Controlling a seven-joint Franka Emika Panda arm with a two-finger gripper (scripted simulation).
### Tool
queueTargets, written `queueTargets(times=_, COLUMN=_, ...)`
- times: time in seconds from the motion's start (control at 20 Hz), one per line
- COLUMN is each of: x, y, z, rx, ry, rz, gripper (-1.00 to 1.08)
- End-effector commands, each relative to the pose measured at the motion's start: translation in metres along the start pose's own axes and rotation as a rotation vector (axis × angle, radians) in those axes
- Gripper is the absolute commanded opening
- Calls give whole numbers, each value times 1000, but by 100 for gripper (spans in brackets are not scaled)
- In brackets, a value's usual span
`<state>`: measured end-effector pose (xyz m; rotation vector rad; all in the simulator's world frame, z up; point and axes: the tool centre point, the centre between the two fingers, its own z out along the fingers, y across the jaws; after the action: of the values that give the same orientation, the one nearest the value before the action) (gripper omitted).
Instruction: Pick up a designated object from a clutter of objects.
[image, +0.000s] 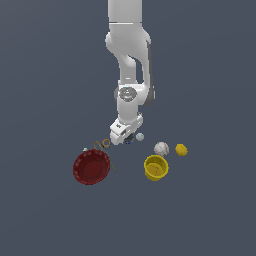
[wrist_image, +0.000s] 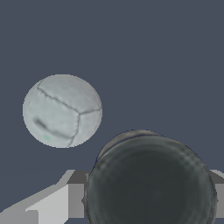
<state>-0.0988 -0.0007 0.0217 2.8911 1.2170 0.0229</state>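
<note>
In the exterior view, lower left of centre, lies the red bowl (image: 91, 167), with scissors at its rim; at centre the gripper (image: 126, 138) sits low and hides most of the tin (image: 128, 142). The small white ball (image: 140, 136), baseball (image: 161, 148), yellow cup (image: 156, 167) and lemon (image: 181, 149) follow rightward, with open floor all round. Only the wrist view shows the tin (wrist_image: 151, 183) well: its round dark face turned to the camera, axis upright, between grey fingers (wrist_image: 75, 199) close at its sides, the ball (wrist_image: 62, 110) just beside. Whether they pinch it I cannot tell.
</note>
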Motion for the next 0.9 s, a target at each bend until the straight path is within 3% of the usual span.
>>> queueTargets(times=0.0, x=5, y=0, z=-4, rx=-6, ry=8, rz=-9, gripper=-100)
queueTargets(times=0.45, x=6, y=13, z=-28, rx=-5, ry=6, rz=-7, gripper=-100)
queueTargets(times=0.85, x=8, y=40, z=-76, rx=-2, ry=5, rz=-5, gripper=-100)
